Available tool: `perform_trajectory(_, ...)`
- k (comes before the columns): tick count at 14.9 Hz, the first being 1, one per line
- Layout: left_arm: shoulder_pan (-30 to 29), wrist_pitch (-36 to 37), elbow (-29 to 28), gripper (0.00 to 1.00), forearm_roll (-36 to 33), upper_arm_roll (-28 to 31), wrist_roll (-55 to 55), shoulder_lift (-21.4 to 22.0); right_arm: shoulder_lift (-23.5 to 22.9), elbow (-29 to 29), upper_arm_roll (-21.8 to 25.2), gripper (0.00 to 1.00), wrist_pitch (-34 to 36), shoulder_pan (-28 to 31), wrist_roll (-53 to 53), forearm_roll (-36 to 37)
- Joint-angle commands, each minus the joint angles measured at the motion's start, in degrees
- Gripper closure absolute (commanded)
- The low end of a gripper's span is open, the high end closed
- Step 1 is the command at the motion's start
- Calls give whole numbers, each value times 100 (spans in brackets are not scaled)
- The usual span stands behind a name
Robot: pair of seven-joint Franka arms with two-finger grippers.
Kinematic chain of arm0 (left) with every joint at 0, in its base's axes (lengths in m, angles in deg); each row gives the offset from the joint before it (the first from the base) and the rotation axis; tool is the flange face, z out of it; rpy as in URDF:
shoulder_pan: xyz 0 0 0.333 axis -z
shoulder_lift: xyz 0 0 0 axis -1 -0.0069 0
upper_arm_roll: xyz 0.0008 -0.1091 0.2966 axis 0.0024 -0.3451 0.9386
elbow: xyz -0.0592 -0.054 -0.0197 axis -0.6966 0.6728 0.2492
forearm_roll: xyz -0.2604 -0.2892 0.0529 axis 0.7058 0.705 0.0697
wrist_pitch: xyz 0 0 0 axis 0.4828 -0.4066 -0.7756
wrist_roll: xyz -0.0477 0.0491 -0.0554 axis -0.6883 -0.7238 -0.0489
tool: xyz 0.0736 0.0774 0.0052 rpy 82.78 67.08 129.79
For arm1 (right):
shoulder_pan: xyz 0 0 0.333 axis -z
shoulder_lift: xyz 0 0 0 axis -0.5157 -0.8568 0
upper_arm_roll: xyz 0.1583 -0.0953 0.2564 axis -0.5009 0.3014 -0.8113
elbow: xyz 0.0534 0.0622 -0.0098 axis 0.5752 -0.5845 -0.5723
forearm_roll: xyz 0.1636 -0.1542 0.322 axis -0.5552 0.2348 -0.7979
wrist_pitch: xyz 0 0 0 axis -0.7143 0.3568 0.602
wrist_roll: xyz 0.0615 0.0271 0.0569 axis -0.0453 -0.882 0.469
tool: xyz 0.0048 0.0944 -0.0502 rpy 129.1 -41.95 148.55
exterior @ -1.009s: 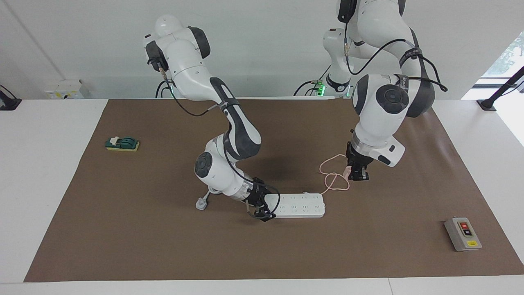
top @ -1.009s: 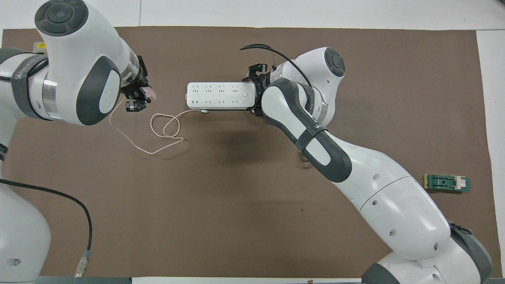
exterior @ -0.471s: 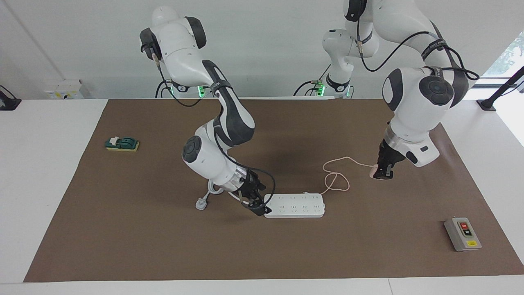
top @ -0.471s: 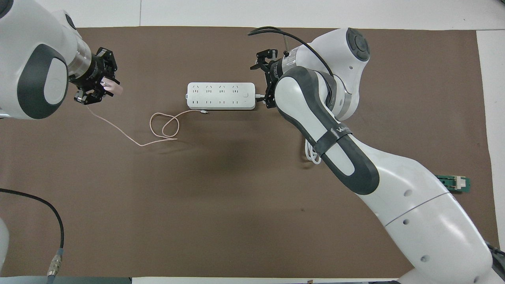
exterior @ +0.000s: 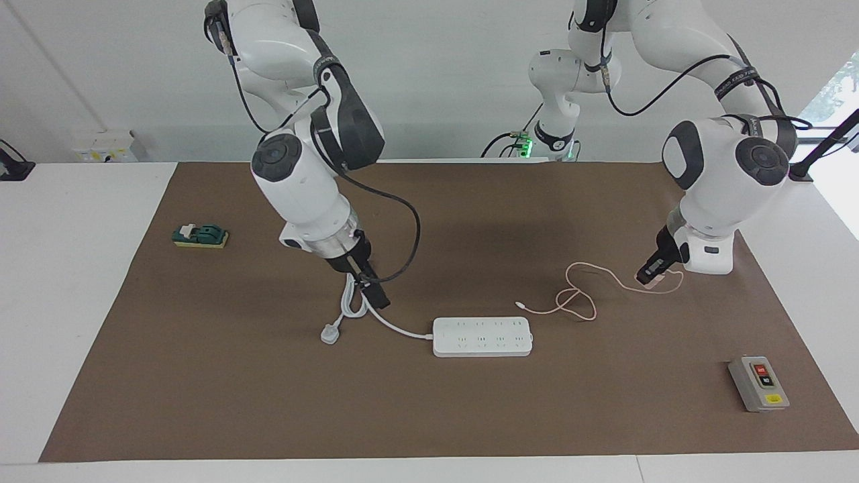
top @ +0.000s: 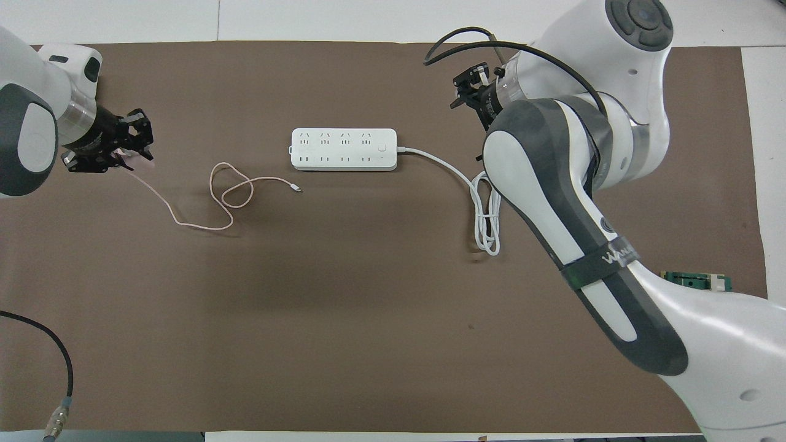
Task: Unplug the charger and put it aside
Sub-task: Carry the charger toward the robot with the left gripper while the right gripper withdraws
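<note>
Brown matting covers the worktop (exterior: 201, 376), and high over its left-arm end the left hand (exterior: 651, 275) pinches the pink charger (top: 140, 161), whose cable (exterior: 584, 295) trails from the hand toward the power strip (exterior: 482, 336). Raised over the strip's white cord (exterior: 352, 305), the right hand (exterior: 376, 293) holds nothing; it is spread wide.

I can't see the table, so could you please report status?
Left gripper holds charger, high over mat. Right gripper raised over strip's cord. Nothing obstructing.

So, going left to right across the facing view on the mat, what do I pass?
Green switch → white cord plug → power strip → pink cable loop → left claw with the charger → grey switch box.
</note>
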Motion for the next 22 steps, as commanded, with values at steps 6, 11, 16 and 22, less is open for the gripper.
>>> perform_trajectory(6, -384, -567, -2597, 100, 134, -53, -2262, 1644, 1537, -628, -52, 0, 1562, 1237, 4693, 1105)
perform_trajectory(11, 54, -1215, -3828, 100, 670, -88, -2447, 2446, 2805, -2125, -114, 0, 1614, 1113, 4905, 1108)
perform_trajectory(16, 56, -1894, -4375, 100, 715, -53, -2903, 2552, 2577, -1976, 201, 0, 1508, 1034, 6586, 1099)
perform_trajectory(22, -339, -2756, -4867, 92, 715, -44, -3308, 2368, 1856, -1026, 994, 0, 1913, 480, 7041, 774)
